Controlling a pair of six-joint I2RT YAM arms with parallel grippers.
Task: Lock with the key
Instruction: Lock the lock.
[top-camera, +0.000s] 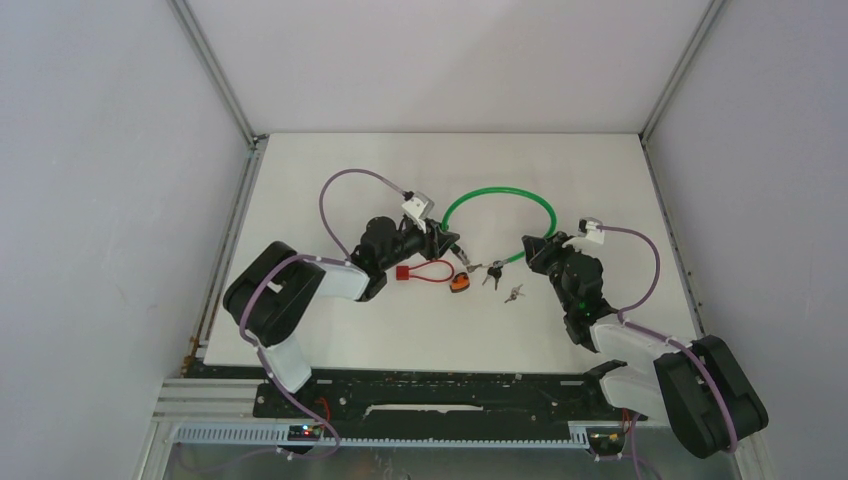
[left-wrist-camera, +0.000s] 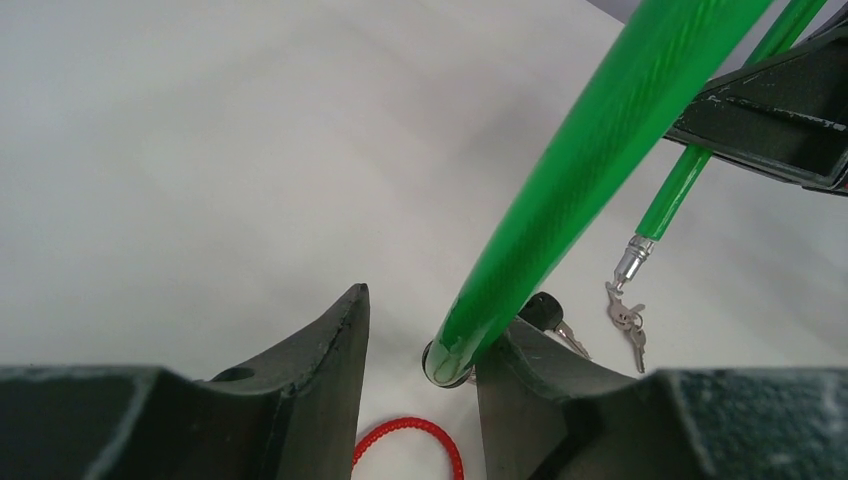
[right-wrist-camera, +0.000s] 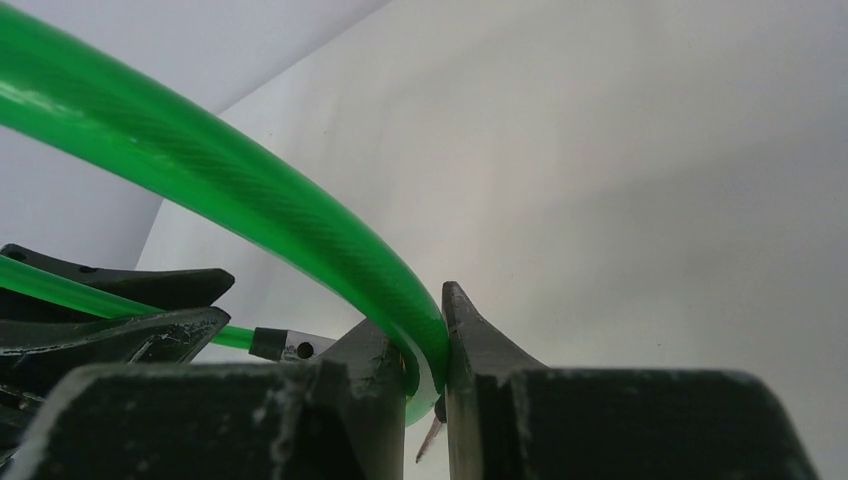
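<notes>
Green plastic-sheathed cable lock (top-camera: 500, 191) is held up as an arched loop above the white table (top-camera: 400, 330), strung between the two grippers.

Nearest the arm bases, a small bunch of silver keys (top-camera: 513, 293) rests flat on the table. Just beyond it and to the left sits a small orange and black piece (top-camera: 460, 283); what it is cannot be told. It touches the end of a thin red cable loop (top-camera: 432, 270) that runs left to a red block (top-camera: 402, 273).

A black-headed key (top-camera: 493, 270) lies between the grippers. The left wrist view shows it just beside the cable's black end cap (left-wrist-camera: 448, 365), while a thinner green strand ends in a metal ferrule (left-wrist-camera: 633, 258) with the key bunch below.

The left gripper (top-camera: 448, 242) points right. Its jaws stand apart with the cable's end between them. The cable leans on one finger (left-wrist-camera: 520, 370) and is clear of the other.

The right gripper (top-camera: 532, 250) faces it from the opposite side. Its fingers (right-wrist-camera: 470, 340) are pressed together on the other part of the green cable, squeezing it on both sides.

Farthest back, the loop's arc curves over bare table towards the rear wall.
</notes>
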